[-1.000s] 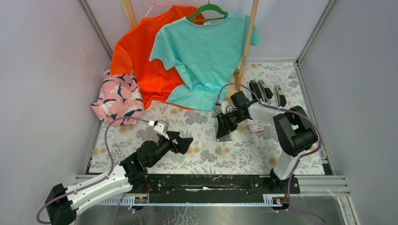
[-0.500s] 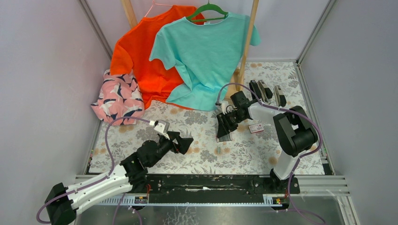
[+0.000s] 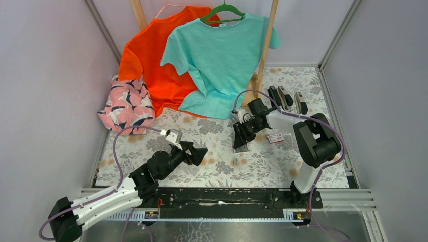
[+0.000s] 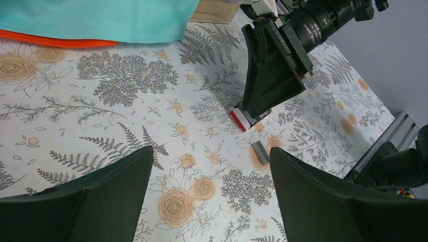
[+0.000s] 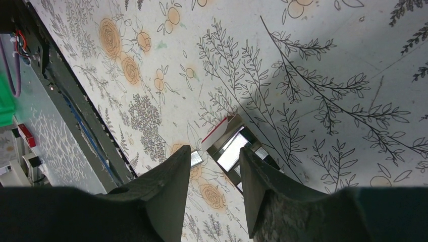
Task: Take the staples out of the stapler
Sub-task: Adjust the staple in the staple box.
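Note:
An open staple box with a red edge lies on the floral table, the silver staple strips inside it showing in the right wrist view. My right gripper (image 3: 242, 134) hovers just above it, jaws a little apart (image 5: 214, 150), holding nothing; it also shows in the left wrist view (image 4: 272, 75). A short silver-grey strip of staples (image 3: 235, 161) lies on the table just in front of the staple box; it shows too in the left wrist view (image 4: 260, 153) and the right wrist view (image 5: 196, 159). My left gripper (image 3: 200, 153) is wide open and empty (image 4: 212, 169), left of the strip.
A small white-and-pink box (image 3: 275, 138) lies right of the open staple box. Staplers lie at the back right. A teal shirt (image 3: 222, 55) and an orange shirt (image 3: 151, 65) hang on a wooden rack; a pink patterned cloth (image 3: 126, 105) lies back left.

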Available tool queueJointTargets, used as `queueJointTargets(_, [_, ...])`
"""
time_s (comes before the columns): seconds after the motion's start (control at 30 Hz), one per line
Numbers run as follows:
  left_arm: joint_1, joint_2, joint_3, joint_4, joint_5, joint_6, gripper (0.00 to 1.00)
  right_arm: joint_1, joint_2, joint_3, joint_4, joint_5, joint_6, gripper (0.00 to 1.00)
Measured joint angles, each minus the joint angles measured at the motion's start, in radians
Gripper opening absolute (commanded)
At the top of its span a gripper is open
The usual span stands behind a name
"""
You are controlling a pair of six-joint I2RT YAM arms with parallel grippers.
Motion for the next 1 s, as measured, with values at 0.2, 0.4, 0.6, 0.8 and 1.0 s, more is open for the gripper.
queueJointTargets(0.2, [0.0,0.0,0.0,0.0,0.0,0.0,0.92,0.0,0.009,0.0,0.0,-0.002,0.0,0.48])
queueJointTargets(0.4, [0.0,-0.001,0.0,0.0,0.0,0.0,0.92,0.0,0.009,0.0,0.0,-0.003,0.0,0.48])
queueJointTargets(0.6, [0.0,-0.002,0.0,0.0,0.0,0.0,0.92,0.0,0.011,0.0,-0.001,-0.014,0.0,0.48])
queueJointTargets(0.8, [0.0,-0.002,0.0,0.0,0.0,0.0,0.92,0.0,0.024,0.0,-0.002,-0.047,0.003,0.48])
queueJointTargets(1.0, [0.0,-0.002,0.0,0.0,0.0,0.0,0.92,0.0,0.025,0.001,-0.006,-0.068,0.003,0.48])
